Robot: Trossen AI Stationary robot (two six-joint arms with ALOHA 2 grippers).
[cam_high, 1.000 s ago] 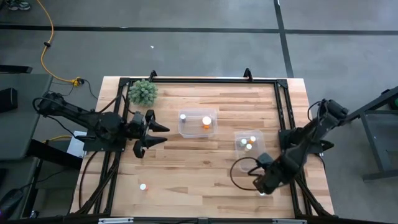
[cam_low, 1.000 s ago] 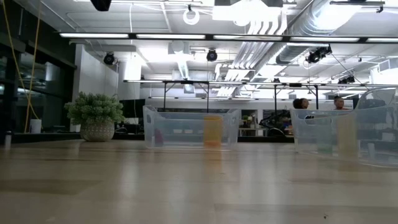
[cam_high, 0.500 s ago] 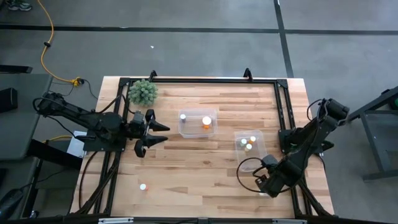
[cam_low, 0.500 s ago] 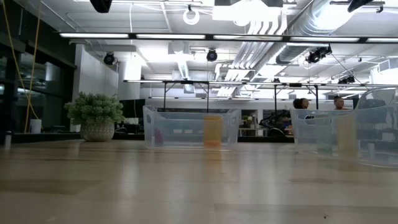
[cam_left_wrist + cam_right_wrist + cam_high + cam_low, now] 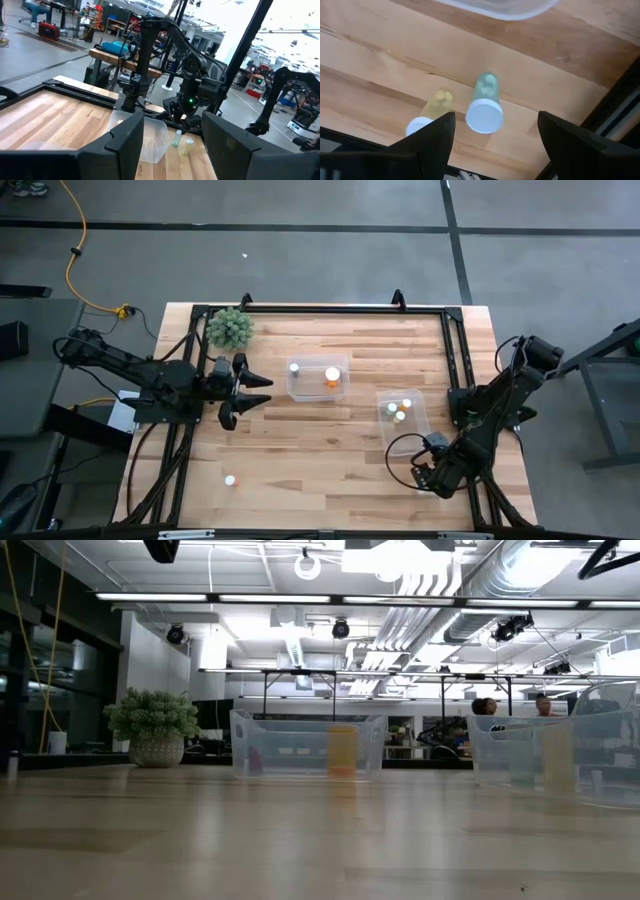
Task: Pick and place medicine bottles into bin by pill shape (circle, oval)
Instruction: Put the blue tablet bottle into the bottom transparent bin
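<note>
Two small bottles with white caps stand on the wooden table near its near right corner: a green one point(image 5: 485, 105) and a yellow one point(image 5: 427, 117); they also show in the left wrist view point(image 5: 182, 142). My right gripper point(image 5: 428, 476) hovers open above them, pointing down, touching neither. Another white-capped bottle point(image 5: 229, 479) stands alone near the table's near left. Two clear bins hold bottles: one mid-table point(image 5: 318, 377), one to its right point(image 5: 402, 412). My left gripper point(image 5: 252, 391) is open and empty at the table's left, pointing right.
A green spiky plant point(image 5: 230, 328) stands at the far left corner. A black frame point(image 5: 455, 360) runs along the table's edges, close beside my right arm. Bare wood lies between the bins and the near edge. People show far behind the table in the low view point(image 5: 488, 708).
My right gripper has come down a little toward the table, still open above the two bottles.
</note>
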